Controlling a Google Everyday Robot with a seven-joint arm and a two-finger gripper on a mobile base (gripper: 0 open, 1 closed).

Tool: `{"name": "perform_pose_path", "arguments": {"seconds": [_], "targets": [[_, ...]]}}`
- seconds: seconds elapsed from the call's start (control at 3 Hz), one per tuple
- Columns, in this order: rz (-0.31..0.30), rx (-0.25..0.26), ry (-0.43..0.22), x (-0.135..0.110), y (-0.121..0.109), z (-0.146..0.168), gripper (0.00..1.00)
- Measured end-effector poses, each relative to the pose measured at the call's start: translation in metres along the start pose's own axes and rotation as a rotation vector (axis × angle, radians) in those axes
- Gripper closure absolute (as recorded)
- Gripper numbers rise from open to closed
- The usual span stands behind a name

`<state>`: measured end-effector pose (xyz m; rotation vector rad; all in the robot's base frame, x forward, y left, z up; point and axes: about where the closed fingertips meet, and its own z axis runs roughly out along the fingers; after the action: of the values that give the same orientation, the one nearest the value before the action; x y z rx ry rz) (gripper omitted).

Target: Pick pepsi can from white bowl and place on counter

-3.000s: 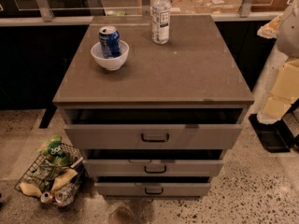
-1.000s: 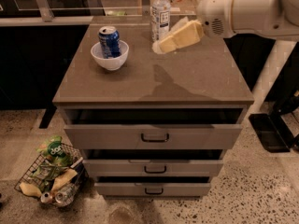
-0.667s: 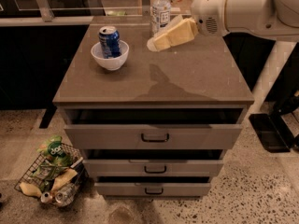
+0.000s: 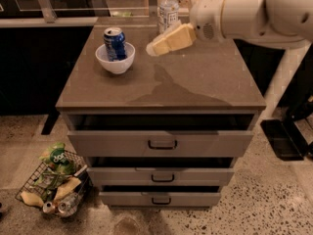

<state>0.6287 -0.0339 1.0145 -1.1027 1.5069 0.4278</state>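
Pepsi can (image 4: 115, 44) stands upright in the white bowl (image 4: 116, 64), back-left on the counter (image 4: 195, 82). My gripper (image 4: 159, 45) hovers over the counter just right of the bowl, nose pointing left at the can; it's open. Can's long axis is vertical, so I'd approach from the right, clearing the bowl rim.

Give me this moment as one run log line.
pincer: over counter, beside bowl, clear of can | can: upright in bowl | bottle: back edge
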Motion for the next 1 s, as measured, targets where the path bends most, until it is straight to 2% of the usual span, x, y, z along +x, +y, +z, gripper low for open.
{"name": "perform_pose_path", "arguments": {"seconds": [0.67,1.0], "targets": [[0.063,0.044,-0.063,0.017,-0.015,0.093,0.00],[0.116,0.035,-0.097,0.024,-0.017,0.129,0.00]]}}
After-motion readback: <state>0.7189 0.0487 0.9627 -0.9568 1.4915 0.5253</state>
